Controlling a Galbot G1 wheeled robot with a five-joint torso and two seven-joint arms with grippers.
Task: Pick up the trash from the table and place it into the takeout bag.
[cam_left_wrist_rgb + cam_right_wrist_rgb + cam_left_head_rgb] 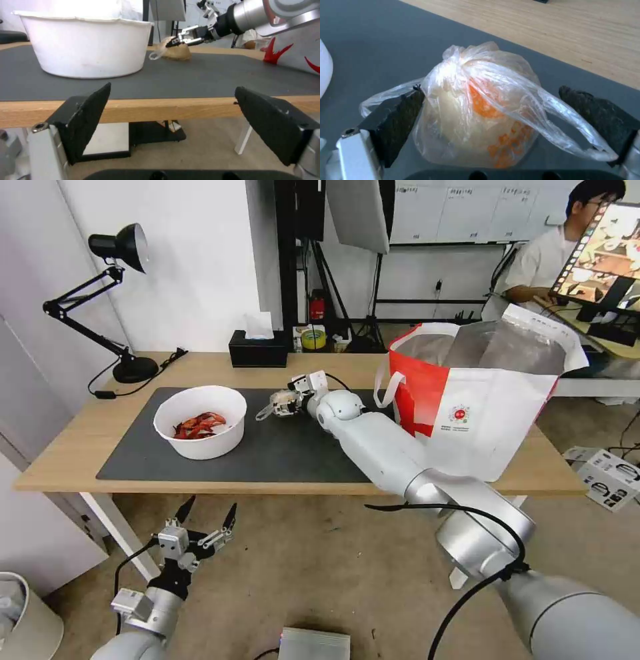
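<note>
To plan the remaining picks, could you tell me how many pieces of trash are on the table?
2: the bowl on the mat's left part, and the small bag mid-mat, between the right gripper's fingers. None hidden that I can tell.

The right arm (393, 453) reaches from the 4 o'clock corner of the head view toward 11 o'clock, stretched out low over the surface (80, 447), its wrist level. The right tool (279, 404) has its two black pads (398, 117) spread wide, one on each side of a small clear bag (480, 110). The left arm (143, 613) hangs low at 7 o'clock, below the surface edge. The left tool (207, 515) points up toward 12 o'clock with its fingers parted.
</note>
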